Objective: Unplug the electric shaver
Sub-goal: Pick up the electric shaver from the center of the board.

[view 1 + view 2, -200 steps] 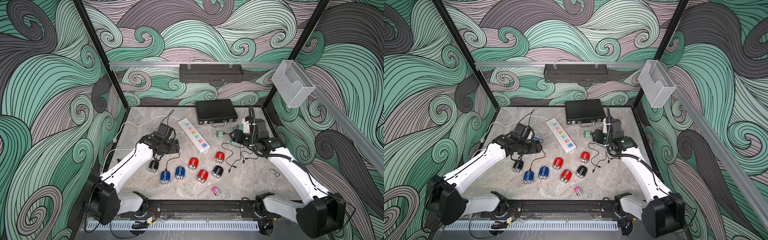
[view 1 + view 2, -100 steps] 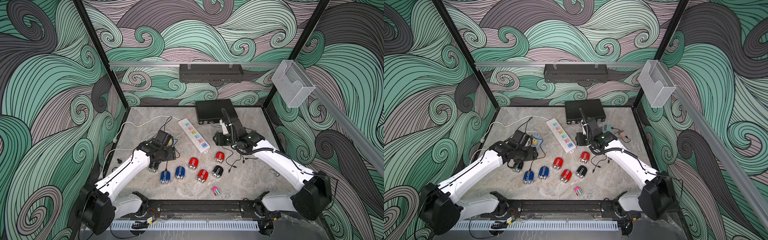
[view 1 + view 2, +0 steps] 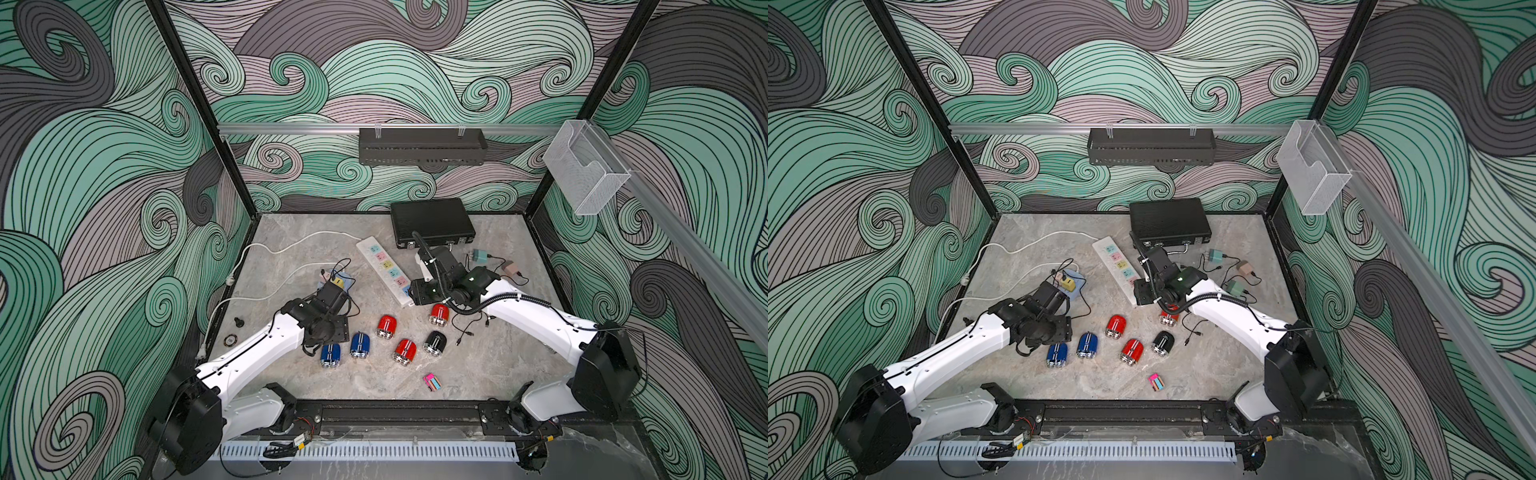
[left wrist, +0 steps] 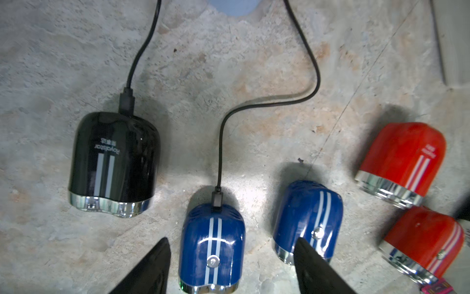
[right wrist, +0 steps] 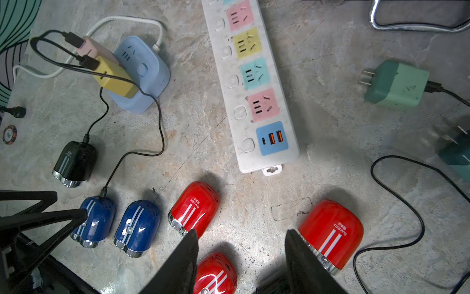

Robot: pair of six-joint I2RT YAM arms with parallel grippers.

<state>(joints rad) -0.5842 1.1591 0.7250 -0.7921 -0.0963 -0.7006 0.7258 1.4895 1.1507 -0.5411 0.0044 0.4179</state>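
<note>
On the worktop [image 3: 490, 365], near left, my left pincer [image 4: 232, 240] hangs apart over the blue shaver [image 4: 212, 236], gripping nothing; my right pincer [image 5: 241, 231], also apart, hovers over red shavers [image 5: 194, 208]. The cable plug [image 4: 217, 198] sits seated, so unplugging is not yet done.

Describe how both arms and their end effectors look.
The left arm and right arm have white shells with bulky black joints. A thin black cable runs along the left arm. A ribbed black hose loops beside the right arm, whose wrist shows a small green light. The left end effector and right end effector each have two plain black fingers tapering to wedges.
</note>
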